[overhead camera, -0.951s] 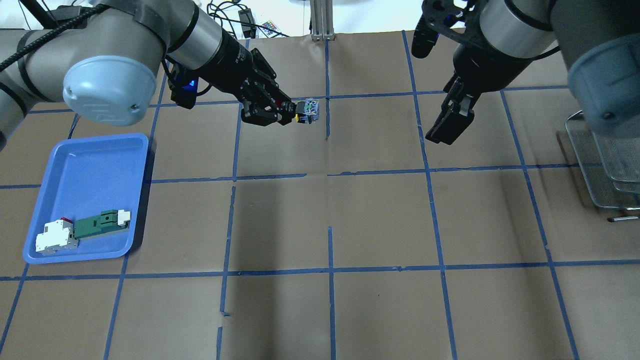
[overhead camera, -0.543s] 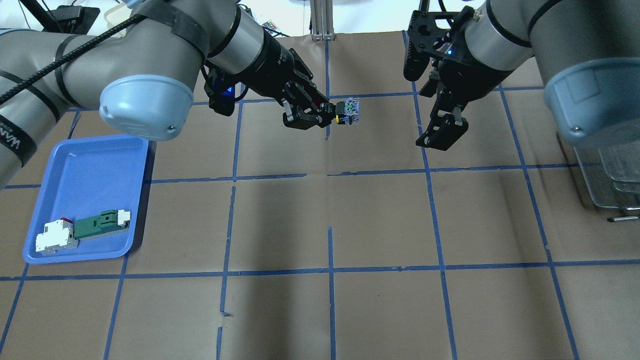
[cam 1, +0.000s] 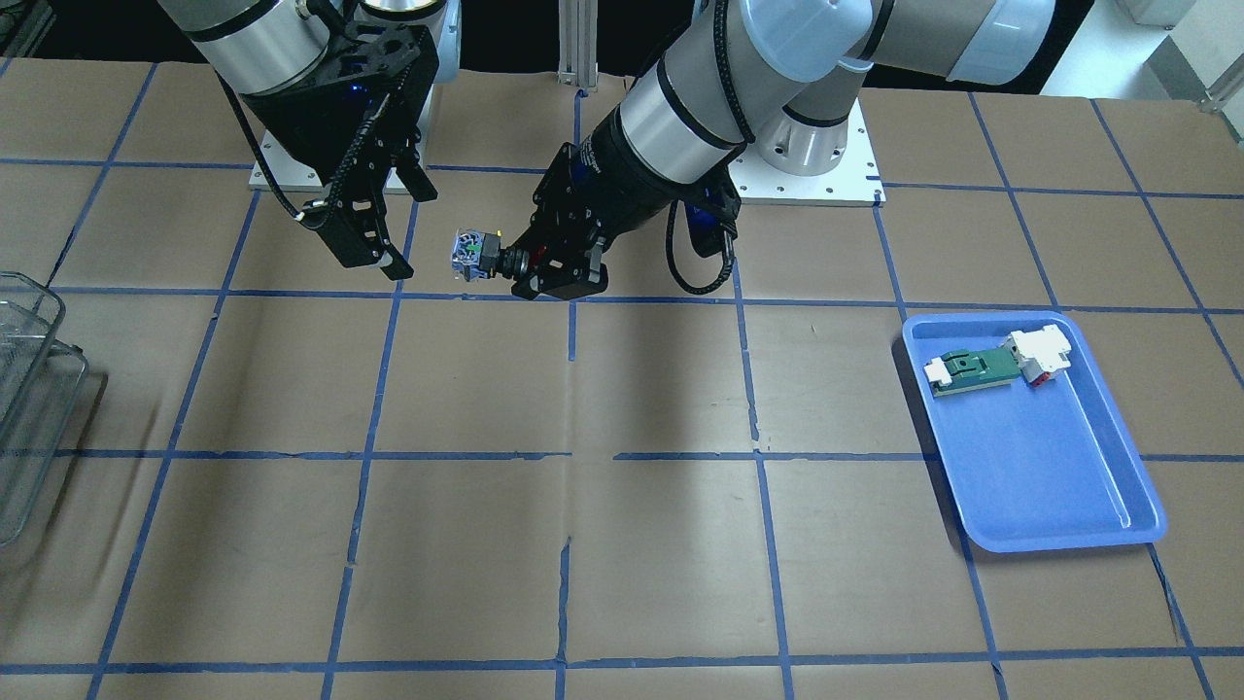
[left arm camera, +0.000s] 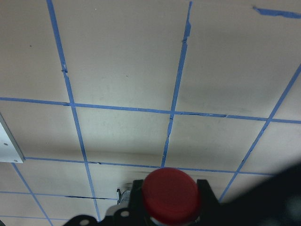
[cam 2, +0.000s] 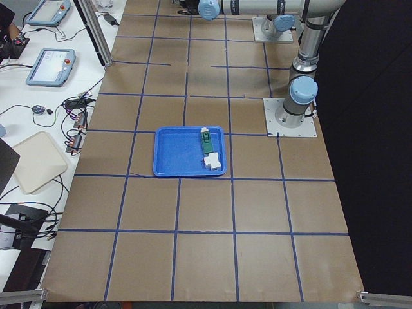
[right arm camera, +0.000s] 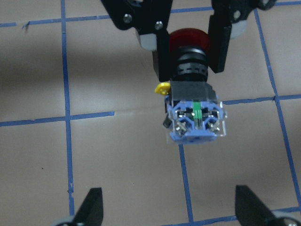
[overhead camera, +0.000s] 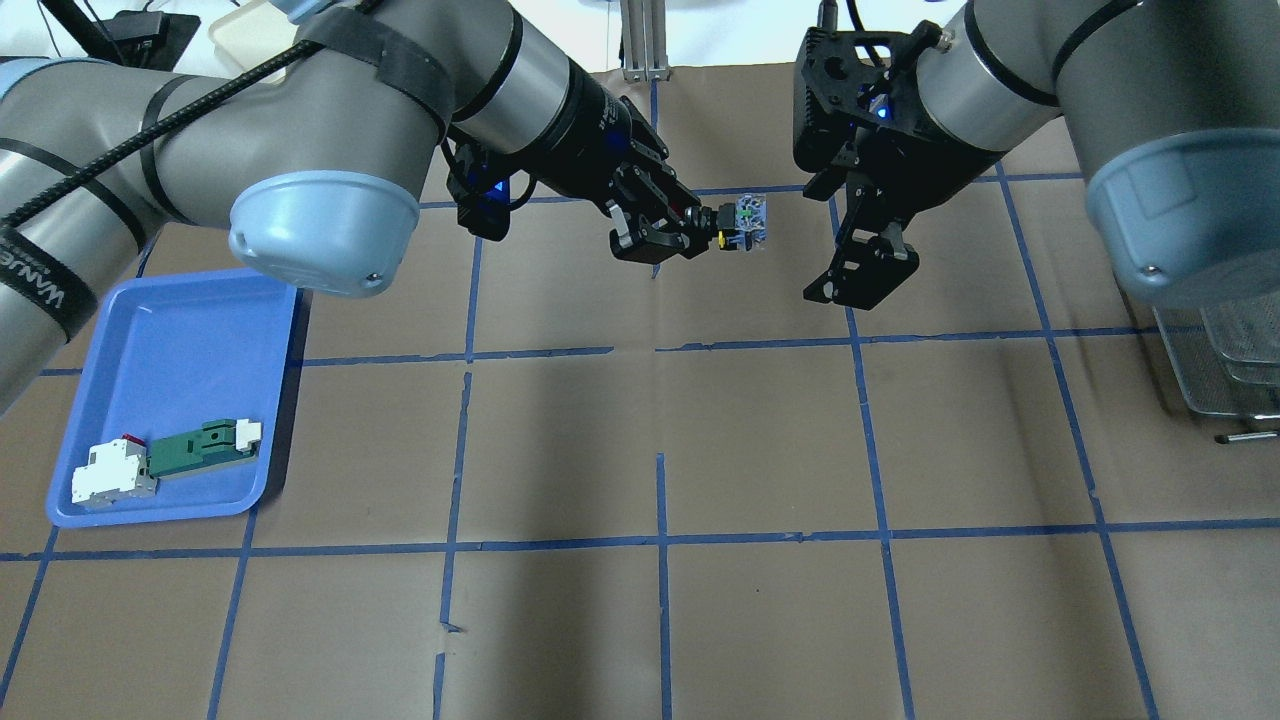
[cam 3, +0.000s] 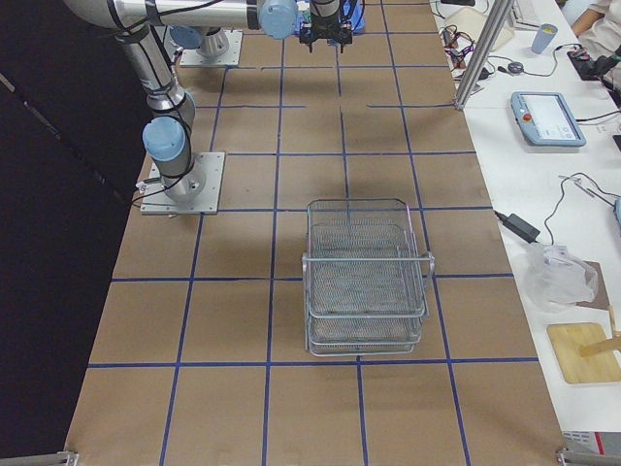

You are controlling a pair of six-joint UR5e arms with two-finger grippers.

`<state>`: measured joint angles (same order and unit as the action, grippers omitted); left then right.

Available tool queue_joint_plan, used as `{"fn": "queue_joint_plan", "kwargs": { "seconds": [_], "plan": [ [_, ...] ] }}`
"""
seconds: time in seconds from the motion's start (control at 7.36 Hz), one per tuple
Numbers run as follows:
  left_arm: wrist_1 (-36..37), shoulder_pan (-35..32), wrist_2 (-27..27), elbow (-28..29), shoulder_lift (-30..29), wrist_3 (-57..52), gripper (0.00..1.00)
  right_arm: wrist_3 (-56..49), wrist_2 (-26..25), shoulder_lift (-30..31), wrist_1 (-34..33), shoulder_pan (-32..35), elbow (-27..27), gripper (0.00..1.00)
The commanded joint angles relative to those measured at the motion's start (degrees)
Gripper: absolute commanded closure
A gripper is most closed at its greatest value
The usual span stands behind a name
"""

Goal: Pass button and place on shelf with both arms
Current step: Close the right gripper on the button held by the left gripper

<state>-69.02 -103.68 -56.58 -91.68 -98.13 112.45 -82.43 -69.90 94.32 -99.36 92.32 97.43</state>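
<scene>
My left gripper (overhead camera: 708, 232) is shut on the button (overhead camera: 745, 222) and holds it in the air over the table's far middle, blue-white-green block pointing at my right gripper. In the right wrist view the left gripper's fingers (right arm camera: 220, 44) clamp the black collar below the red cap, and the button (right arm camera: 195, 113) lies a little beyond my right gripper (right arm camera: 170, 205), whose tips stand wide apart. My right gripper (overhead camera: 842, 238) is open and empty, a short gap right of the button. The left wrist view shows the red cap (left arm camera: 171, 195). The shelf (overhead camera: 1220, 340) stands at the table's right edge.
A blue tray (overhead camera: 170, 330) at the near left holds a green-and-white flat part (overhead camera: 200, 445) and a white block (overhead camera: 110, 475). Blue tape lines grid the brown table. The shelf also shows in the exterior right view (cam 3: 364, 282).
My left gripper has carried the button to the right, toward the table's middle. My right gripper has moved left and down toward it, so the gap between them has shrunk.
</scene>
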Motion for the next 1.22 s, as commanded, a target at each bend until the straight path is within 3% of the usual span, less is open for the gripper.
{"fn": "queue_joint_plan", "kwargs": {
  "seconds": [0.0, 0.14, 0.41, 1.09],
  "plan": [
    [0.03, -0.20, 0.24, 0.01, 0.48, 0.14, 1.00, -2.47, 0.90, 0.69, -0.04, -0.21, -0.31, 0.00],
    [-0.06, -0.29, 0.24, -0.07, 0.65, 0.14, 1.00, -2.03, 1.08, 1.04, -0.21, 0.05, -0.05, 0.00],
    [-0.06, -0.47, 0.76, -0.25, 1.01, 0.14, 1.00, -0.81, 6.41, 1.05, -0.39, 0.05, -0.05, 0.00],
    [-0.15, -1.79, 1.82, -0.43, 2.50, 1.37, 1.00, 4.82, 6.70, 1.22, -0.65, 0.23, -0.14, 0.00]
  ]
}}
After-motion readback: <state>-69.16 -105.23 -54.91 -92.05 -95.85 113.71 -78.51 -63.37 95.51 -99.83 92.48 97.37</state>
